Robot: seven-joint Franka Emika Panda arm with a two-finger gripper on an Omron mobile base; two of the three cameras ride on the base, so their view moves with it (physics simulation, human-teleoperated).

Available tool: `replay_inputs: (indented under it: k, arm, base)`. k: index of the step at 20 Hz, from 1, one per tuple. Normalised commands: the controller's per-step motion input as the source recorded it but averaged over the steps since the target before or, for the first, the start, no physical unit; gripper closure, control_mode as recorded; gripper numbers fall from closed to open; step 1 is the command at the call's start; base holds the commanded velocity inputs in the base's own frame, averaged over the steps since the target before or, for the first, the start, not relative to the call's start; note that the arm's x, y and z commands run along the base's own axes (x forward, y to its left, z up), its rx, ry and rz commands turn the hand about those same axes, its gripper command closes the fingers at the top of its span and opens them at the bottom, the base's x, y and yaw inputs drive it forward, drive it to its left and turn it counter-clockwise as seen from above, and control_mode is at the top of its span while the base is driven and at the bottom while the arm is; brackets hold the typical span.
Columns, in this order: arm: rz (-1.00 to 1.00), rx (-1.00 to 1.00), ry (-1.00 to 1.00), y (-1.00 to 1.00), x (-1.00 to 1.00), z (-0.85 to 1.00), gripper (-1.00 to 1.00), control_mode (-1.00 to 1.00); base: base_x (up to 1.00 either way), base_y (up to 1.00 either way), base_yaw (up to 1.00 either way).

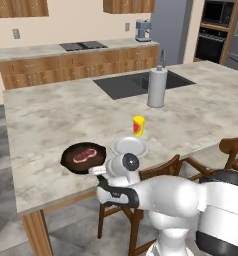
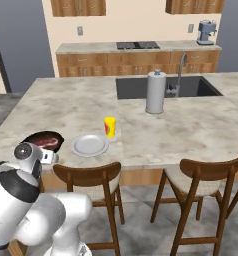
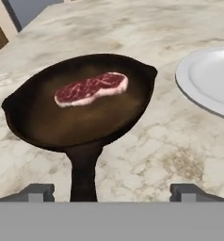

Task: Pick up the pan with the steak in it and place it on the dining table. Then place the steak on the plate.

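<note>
Steak (image 3: pixel 91 89) lies in the pan (image 3: pixel 81 110) on the surface (image 3: pixel 147 155) just ahead of the spread hand (image 3: pixel 113 193); likely soft and slippery, best pinched across its narrow middle.

base views: behind, flanking | hand view: close over pan (image 3: pixel 81 113)

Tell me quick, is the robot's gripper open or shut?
Gripper: open, holding nothing; its fingertips stand wide apart on either side of the pan handle.
</note>
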Motion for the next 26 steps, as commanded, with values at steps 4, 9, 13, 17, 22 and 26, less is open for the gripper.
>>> replay_inputs:
  k: [4, 9, 13, 17, 22, 26]
  arm:
    - [-0.19, -0.02, 0.03, 0.34, 0.00, 0.92, -1.00, -1.00]
    - [-0.16, -0.02, 0.00, 0.39, 0.00, 1.00, -1.00, -1.00]
    - [-0.14, 0.00, 0.03, 0.26, 0.00, 0.90, -1.00, -1.00]
    - [-0.02, 0.01, 0.04, 0.04, 0.00, 0.10, -1.00, -1.00]
    - [0.01, 0.13, 0.09, -0.17, 0.00, -0.14, -1.00, -1.00]
    - [0.00, 0.17, 0.11, -0.18, 0.00, -0.07, -1.00, -1.00]
  base:
    - [0.00, 0.00, 0.00]
    - [0.00, 0.00, 0.00]
    - [0.00, 0.00, 0.00]
    - [0.00, 0.00, 0.00]
    - [0.00, 0.00, 0.00]
    - [0.00, 0.00, 0.00]
